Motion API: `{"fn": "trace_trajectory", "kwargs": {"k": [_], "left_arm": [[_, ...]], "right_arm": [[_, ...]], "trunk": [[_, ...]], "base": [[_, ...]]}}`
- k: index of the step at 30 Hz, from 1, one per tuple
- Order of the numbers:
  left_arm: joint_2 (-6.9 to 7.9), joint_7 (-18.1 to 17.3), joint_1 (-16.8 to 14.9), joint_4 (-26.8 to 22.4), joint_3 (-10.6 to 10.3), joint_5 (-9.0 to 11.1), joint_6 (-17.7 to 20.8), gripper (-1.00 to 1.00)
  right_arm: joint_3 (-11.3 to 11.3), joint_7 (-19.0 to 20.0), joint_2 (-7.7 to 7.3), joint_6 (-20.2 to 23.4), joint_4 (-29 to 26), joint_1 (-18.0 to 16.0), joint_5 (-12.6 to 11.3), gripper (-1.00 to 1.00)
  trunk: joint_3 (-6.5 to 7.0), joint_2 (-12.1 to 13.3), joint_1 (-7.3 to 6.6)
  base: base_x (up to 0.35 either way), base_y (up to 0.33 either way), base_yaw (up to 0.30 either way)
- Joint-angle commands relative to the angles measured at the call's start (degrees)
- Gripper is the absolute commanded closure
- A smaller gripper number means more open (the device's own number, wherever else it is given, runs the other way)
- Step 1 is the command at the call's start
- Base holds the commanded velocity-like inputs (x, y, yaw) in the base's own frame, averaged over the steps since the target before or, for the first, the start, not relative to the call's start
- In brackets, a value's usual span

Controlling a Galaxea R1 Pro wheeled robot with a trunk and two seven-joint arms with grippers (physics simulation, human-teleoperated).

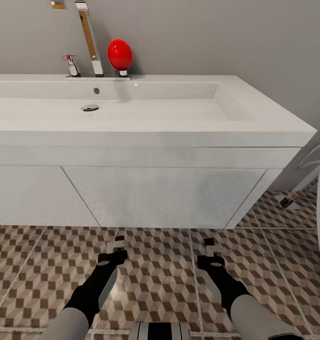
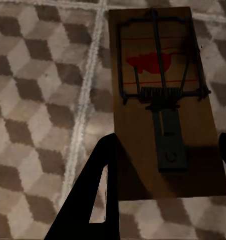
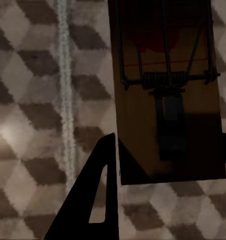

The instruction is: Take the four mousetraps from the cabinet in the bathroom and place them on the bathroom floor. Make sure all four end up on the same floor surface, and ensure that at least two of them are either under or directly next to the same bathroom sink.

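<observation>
Mousetraps (image 2: 165,105) are held, one clamped in each gripper (image 1: 116,246), low before the sink (image 1: 145,118) at twelve o'clock; a careless release risks sprung bars.

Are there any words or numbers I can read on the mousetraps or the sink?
None can be read.
Left gripper's mousetrap: a red blotch and red lines, no letters.
Right gripper's mousetrap: a dim red mark, too dark to tell.
Sink: plain white, no label.
</observation>
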Motion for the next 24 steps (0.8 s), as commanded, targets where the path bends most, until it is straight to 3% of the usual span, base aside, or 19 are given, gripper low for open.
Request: {"fn": "trace_trajectory", "kwargs": {"k": [1, 9, 16, 24], "left_arm": [[-0.05, 0.6, 0.0, -0.2, -0.4, 0.5, -0.2, 1.00], [-0.30, 0.2, -1.4, 1.0, -0.7, 0.3, 5.2, 1.00], [-0.09, 0.1, -3.2, 6.1, -0.7, 0.1, 4.7, 1.00], [-0.12, 0.3, -4.0, 6.3, -0.5, 0.4, 4.3, 1.00]], "right_arm": [[0.3, -0.5, -0.04, -0.4, 0.1, 0.0, -0.5, 1.00], [0.1, -0.7, -0.65, -1.4, 3.7, 0.0, -0.3, 1.00], [0.2, -0.7, -0.71, -1.6, 4.7, 0.0, -0.2, 1.00], [0.5, -0.7, -0.58, -1.7, 4.9, 0.0, -0.1, 1.00]], "trunk": [[-0.04, 0.0, -0.01], [-0.04, 0.0, -0.01], [-0.04, 0.0, -0.01], [-0.04, 0.0, -0.01]], "base": [[0.000, 0.000, 0.000], [0.000, 0.000, 0.000], [0.000, 0.000, 0.000], [0.000, 0.000, 0.000]]}}
